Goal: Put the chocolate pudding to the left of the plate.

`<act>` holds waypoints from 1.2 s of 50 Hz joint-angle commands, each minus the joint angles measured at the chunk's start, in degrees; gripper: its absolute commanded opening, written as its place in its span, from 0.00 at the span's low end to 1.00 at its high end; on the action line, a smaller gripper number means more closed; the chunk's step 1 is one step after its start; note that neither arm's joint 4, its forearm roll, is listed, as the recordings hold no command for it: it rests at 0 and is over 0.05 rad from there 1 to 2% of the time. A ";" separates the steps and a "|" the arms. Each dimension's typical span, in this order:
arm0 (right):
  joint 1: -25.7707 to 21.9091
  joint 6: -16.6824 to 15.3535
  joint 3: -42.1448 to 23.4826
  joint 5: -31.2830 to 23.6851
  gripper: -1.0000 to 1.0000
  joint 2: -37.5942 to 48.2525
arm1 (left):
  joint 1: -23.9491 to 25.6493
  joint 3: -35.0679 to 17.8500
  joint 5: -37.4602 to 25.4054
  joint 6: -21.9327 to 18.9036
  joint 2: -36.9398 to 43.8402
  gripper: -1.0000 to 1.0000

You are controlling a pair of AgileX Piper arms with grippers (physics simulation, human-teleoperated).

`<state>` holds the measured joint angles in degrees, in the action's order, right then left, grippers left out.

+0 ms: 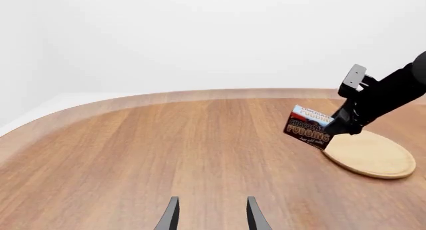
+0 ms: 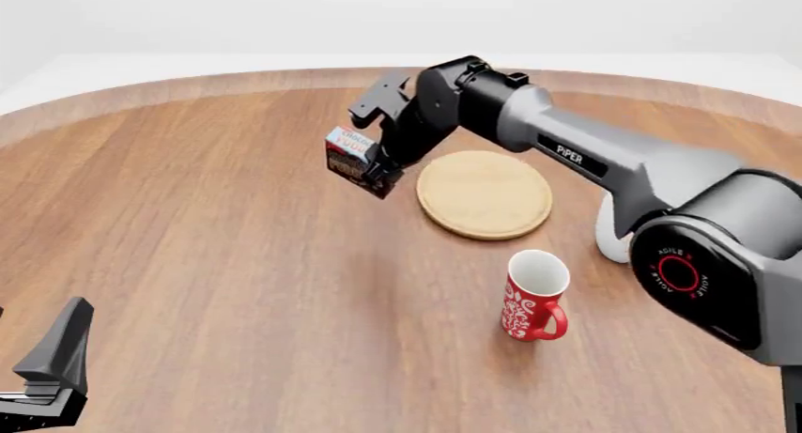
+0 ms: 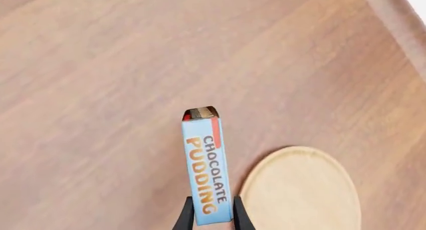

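Note:
The chocolate pudding (image 2: pixel 352 158) is a small carton with a brown front and light blue top. My right gripper (image 2: pixel 379 177) is shut on it and holds it tilted above the table, just left of the plate (image 2: pixel 485 194), a round light-tan wooden disc. In the right wrist view the carton (image 3: pixel 205 166) sits between the fingers (image 3: pixel 183 217) with the plate (image 3: pixel 301 190) beside it. The left wrist view shows carton (image 1: pixel 309 126) and plate (image 1: pixel 372 155) far off. My left gripper (image 1: pixel 211 217) is open and empty, low at the near left (image 2: pixel 51 363).
A red patterned mug (image 2: pixel 534 296) stands in front of the plate. A white mug (image 2: pixel 610 234) is mostly hidden behind the right arm (image 2: pixel 589 156). The table's curved far edge (image 2: pixel 251 78) runs behind the plate.

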<state>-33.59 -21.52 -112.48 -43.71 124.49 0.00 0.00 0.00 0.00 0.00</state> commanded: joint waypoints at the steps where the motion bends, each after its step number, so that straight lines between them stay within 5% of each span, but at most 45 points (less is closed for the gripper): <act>1: 0.69 0.14 -9.30 -3.30 0.00 6.88 | 0.00 0.00 0.00 0.00 0.00 1.00; 28: 0.71 -0.49 -30.37 -13.18 0.00 21.59 | 0.00 0.00 0.00 0.00 0.00 1.00; 41: 1.56 -1.67 -48.28 -22.54 0.00 31.56 | 0.00 0.00 0.00 0.00 0.00 1.00; 60: 1.45 -1.98 -49.50 -23.04 0.00 33.00 | 0.00 0.00 0.00 0.00 0.00 1.00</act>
<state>-32.00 -24.17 -160.01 -65.78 156.25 0.00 0.00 0.00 0.00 0.00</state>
